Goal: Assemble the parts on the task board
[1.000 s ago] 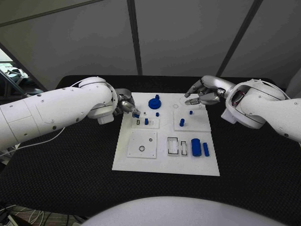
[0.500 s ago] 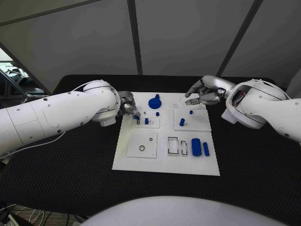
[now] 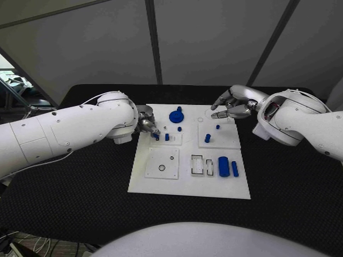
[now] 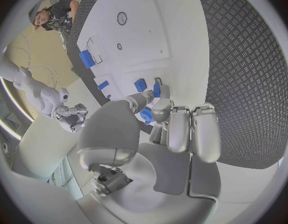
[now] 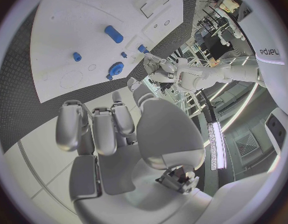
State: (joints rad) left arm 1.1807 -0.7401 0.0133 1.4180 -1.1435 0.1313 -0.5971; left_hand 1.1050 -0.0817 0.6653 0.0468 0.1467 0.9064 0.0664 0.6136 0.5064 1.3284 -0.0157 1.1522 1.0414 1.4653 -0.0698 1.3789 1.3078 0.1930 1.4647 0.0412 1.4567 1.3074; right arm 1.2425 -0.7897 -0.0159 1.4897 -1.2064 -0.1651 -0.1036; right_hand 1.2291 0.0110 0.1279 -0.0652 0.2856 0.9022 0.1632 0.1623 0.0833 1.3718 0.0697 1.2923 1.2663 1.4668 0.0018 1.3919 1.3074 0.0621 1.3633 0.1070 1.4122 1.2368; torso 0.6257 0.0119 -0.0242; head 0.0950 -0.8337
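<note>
— What lay nearest on the black textured desk (image 3: 79, 198)?

— The flat white rectangular task board (image 3: 188, 187). On its near half, toward the right, a thick blue cylinder (image 3: 223, 166) lay beside a thinner blue bar (image 3: 234, 169), next to two narrow rectangular slots.

— And farther back?

— A short blue peg (image 3: 207, 138) stood on the right raised tile, and a large blue round knobbed part (image 3: 176, 116) sat near the board's far edge.

— What did the left hand (image 3: 147, 124) have?

— It was over the board's left far tile, fingers drawn together, pinching a small blue block (image 4: 156, 90) between thumb and fingertip, just above the tile beside another small blue piece (image 4: 140, 85).

— And the right hand (image 3: 232, 105)?

— It hovered over the board's far right corner, fingers loosely curled and apart, holding nothing and touching no part.
</note>
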